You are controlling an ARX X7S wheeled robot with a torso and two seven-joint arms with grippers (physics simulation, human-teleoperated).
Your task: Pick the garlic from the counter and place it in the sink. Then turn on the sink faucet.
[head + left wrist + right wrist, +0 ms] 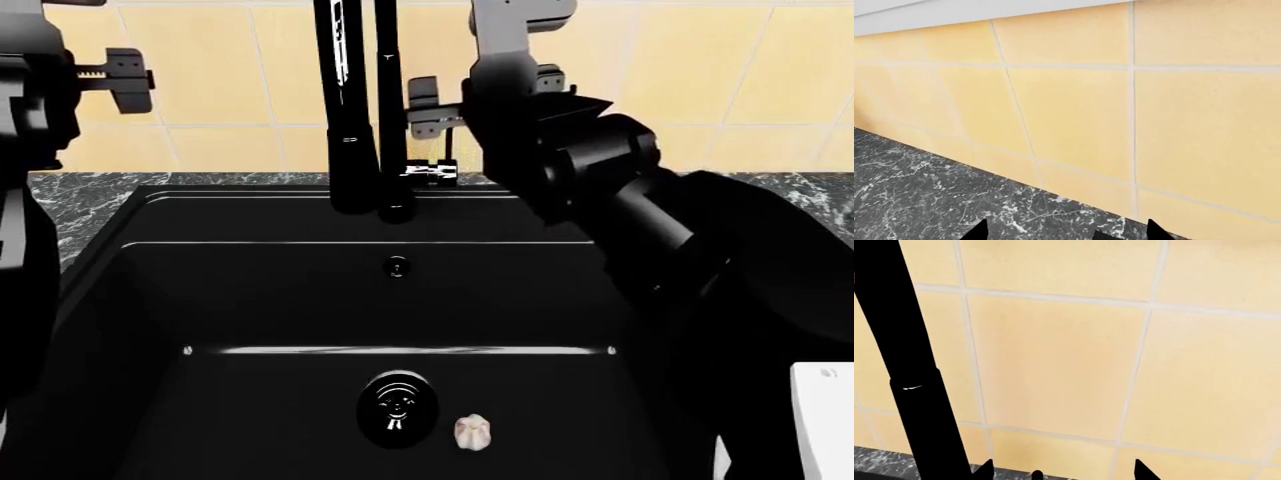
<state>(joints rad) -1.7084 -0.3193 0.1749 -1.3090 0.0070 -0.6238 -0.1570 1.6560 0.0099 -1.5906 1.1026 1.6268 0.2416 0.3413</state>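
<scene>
Small off-white lumpy garlic bulb (474, 432) lies on the floor of the matte black rectangular sink basin (160, 300), just beside the round black drain (396, 408). So placing looks done; the step in hand is the faucet.

My right claw (438, 108) is up at the yellow tiled wall (694, 90), just beside the tall glossy black two-tube faucet (360, 110), with the small chrome-and-black side lever (424, 173) below it. The right wrist view shows my finger tips spread with only tile between them, nothing held, one black tube off to the side.

My left claw (123, 80) hangs over the dark grey veined marble tabletop (921, 195), well apart from the faucet. Its tips also stand apart and hold nothing.

Next move, as I judge it: drop the right claw to the lever and push it over. The lever is small and tucked close against the tubes, so I'd approach carefully.
</scene>
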